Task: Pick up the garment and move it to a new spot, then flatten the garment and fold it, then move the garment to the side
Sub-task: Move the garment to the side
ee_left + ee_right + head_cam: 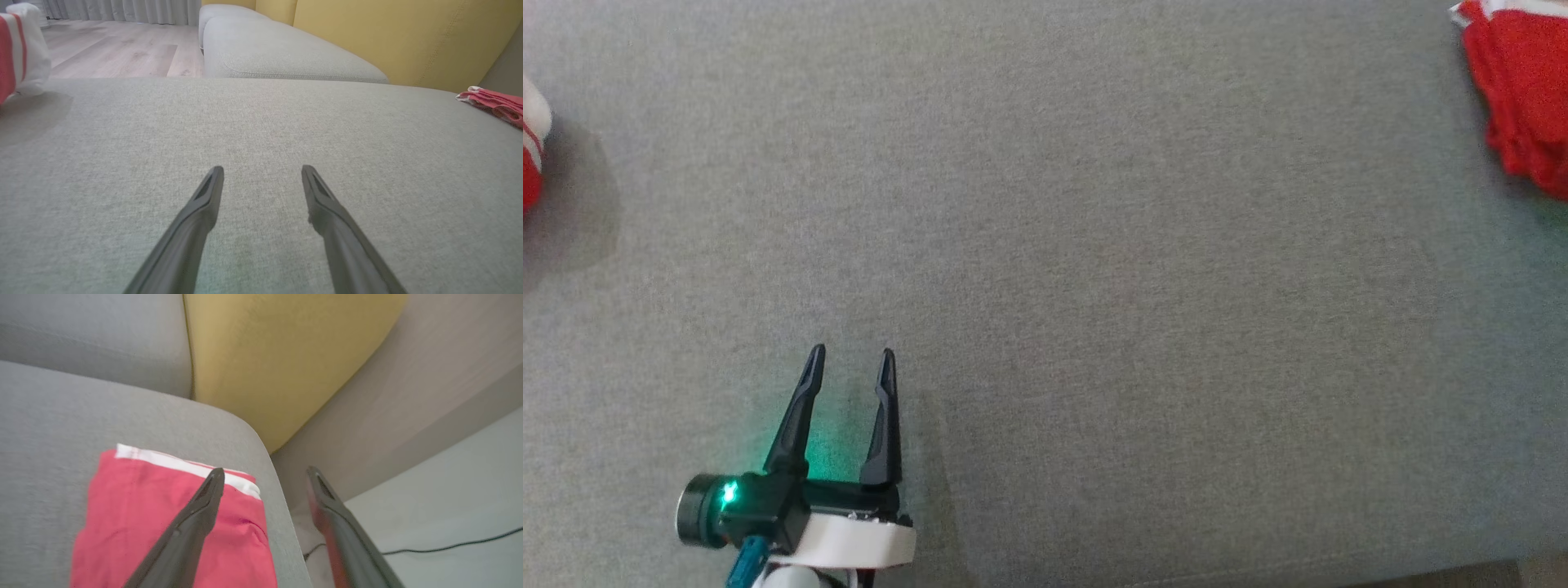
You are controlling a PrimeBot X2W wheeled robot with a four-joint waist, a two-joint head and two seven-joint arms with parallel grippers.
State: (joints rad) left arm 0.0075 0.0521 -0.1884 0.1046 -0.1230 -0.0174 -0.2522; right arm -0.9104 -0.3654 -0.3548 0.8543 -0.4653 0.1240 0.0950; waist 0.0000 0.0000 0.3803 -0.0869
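Observation:
The garment [171, 522] is red with a white band, folded flat at the right end of the grey cushion [1094, 245]. In the head view it lies at the top right corner [1523, 90], and in the left wrist view it sits far right [496, 104]. My right gripper [265, 473] hovers open above its edge, one finger over the red cloth and the other past the cushion's rim, with nothing between them. Low over bare grey fabric at the lower left, my left gripper [852, 353] stands open and empty, its fingers [204, 204] spread.
Another red-and-white cloth [531, 147] lies at the cushion's far left edge, also in the left wrist view [18, 49]. A yellow backrest [278, 355] and a second grey seat [278, 53] stand behind. Beyond the cushion's right rim are pale floor and a dark cable [449, 545].

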